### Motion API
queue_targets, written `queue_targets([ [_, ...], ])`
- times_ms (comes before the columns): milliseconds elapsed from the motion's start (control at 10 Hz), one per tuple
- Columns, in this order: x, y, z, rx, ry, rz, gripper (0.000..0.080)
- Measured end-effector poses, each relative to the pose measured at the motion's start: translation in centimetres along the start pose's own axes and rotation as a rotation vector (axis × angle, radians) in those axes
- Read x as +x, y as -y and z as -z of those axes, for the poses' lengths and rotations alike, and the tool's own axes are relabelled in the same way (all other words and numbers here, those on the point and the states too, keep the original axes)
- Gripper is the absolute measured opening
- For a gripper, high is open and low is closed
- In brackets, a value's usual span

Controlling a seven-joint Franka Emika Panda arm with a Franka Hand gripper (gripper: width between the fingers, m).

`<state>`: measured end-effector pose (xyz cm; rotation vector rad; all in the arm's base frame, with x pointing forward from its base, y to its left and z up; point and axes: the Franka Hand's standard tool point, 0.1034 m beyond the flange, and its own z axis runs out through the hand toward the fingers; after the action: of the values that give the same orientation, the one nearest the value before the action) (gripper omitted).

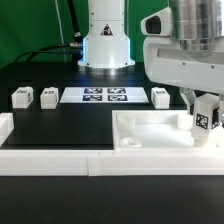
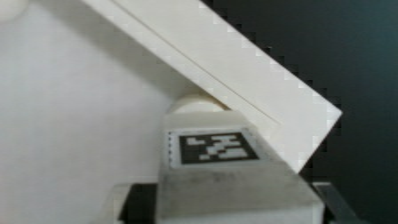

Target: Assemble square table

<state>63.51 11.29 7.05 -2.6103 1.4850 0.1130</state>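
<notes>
The square table top [image 1: 150, 131], a white tray with a raised rim, lies at the exterior view's right. My gripper [image 1: 204, 112] is shut on a white leg [image 1: 206, 119] with a black-and-white tag and holds it upright at the top's near right corner. In the wrist view the leg [image 2: 215, 150] sits between my two dark fingers [image 2: 148, 200]. Its end is in a round corner socket [image 2: 199, 101] beside the top's rim [image 2: 231, 75]. Three more tagged legs stand on the black table: two at the left [image 1: 22, 97] [image 1: 48, 95] and one just right of the marker board.
The marker board [image 1: 105, 95] lies flat in front of the robot base [image 1: 106, 40]. A long white border rail [image 1: 80, 157] runs along the front edge and turns up the exterior view's left side [image 1: 5, 125].
</notes>
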Motion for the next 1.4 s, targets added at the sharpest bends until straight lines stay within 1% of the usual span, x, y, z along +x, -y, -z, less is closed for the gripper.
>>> queue_targets([
  [200,0.0,0.0,0.0,0.001,0.003,-0.048,0.0294],
  [300,-0.1,0.0,-0.1,0.000,0.003,-0.013,0.0294],
  [400,-0.2,0.0,-0.1,0.000,0.001,0.048,0.0487],
  [500,-0.5,0.2,0.1,0.003,-0.003,0.223,0.0606],
  [600,-0.9,0.3,0.2,-0.001,-0.009,0.401,0.0606],
  [700,-1.2,0.2,0.2,-0.002,-0.012,0.492,0.0636],
  [900,-1.0,0.1,0.1,-0.006,-0.011,0.602,0.0646],
  [1000,-1.0,0.1,0.1,-0.016,-0.020,0.761,0.0649],
  [1100,-0.9,0.2,0.2,-0.041,-0.039,0.944,0.0649],
  [1200,-0.8,0.4,0.4,-0.044,-0.053,1.086,0.0649],
  [1300,-0.5,0.7,0.6,-0.039,-0.074,1.215,0.0649],
  [1400,-0.2,0.8,0.7,-0.026,-0.102,1.262,0.0649],
])
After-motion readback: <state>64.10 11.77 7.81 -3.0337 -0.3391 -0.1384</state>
